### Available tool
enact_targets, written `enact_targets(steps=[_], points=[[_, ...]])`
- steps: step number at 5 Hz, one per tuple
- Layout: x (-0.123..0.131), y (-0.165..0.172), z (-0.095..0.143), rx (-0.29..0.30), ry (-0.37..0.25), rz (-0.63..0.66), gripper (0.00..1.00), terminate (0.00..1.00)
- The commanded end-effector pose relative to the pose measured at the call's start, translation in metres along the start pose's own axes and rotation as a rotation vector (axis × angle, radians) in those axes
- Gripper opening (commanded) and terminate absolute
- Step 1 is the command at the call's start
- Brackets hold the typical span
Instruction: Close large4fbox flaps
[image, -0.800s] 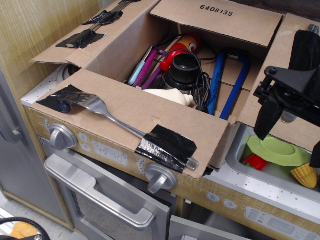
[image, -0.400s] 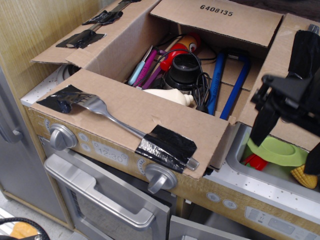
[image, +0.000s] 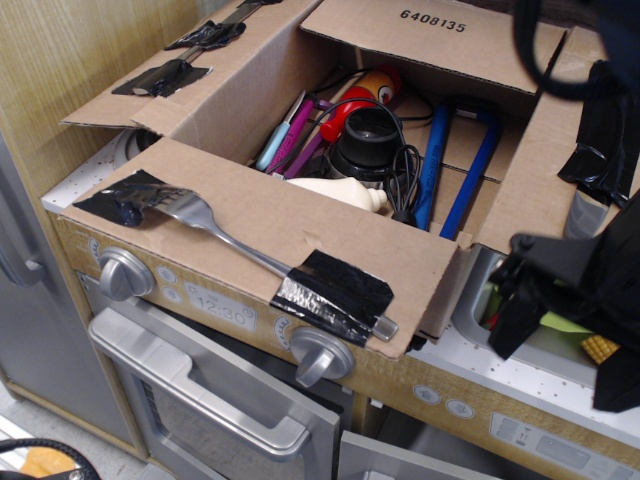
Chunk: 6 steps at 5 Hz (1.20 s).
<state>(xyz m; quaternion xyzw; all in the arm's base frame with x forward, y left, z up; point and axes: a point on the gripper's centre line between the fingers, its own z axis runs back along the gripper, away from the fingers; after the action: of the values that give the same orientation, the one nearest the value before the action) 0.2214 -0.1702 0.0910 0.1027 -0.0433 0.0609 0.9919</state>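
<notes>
No closing is achieved: the large4fbox (image: 300, 130) sits on the toy stove (image: 200, 330) with all four flaps (image: 300, 225) folded outward, while my gripper (image: 560, 320) hangs beside the right flap, jaws open.

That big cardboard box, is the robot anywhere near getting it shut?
Not yet. All four flaps of the box are folded outward, including the near flap with the taped fork, and the contents show. The pincer is low beside the right flap, holding nothing. Every flap remains to be closed.
</notes>
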Motion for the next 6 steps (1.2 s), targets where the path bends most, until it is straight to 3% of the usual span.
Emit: enact_targets(steps=[1,2,3,5,6], points=[[-0.005,0.004,-0.026,0.053,-0.113,0.032,1.00,0.00],[-0.006,0.009,-0.035,0.176,-0.142,0.029,1.00,0.00],[-0.009,0.026,-0.042,0.316,-0.209,0.015,1.00,0.00],[0.001,0.063,-0.019,0.429,-0.225,-0.057,1.00,0.00],[0.010,0.071,0.009,0.500,-0.215,-0.098,1.00,0.00]])
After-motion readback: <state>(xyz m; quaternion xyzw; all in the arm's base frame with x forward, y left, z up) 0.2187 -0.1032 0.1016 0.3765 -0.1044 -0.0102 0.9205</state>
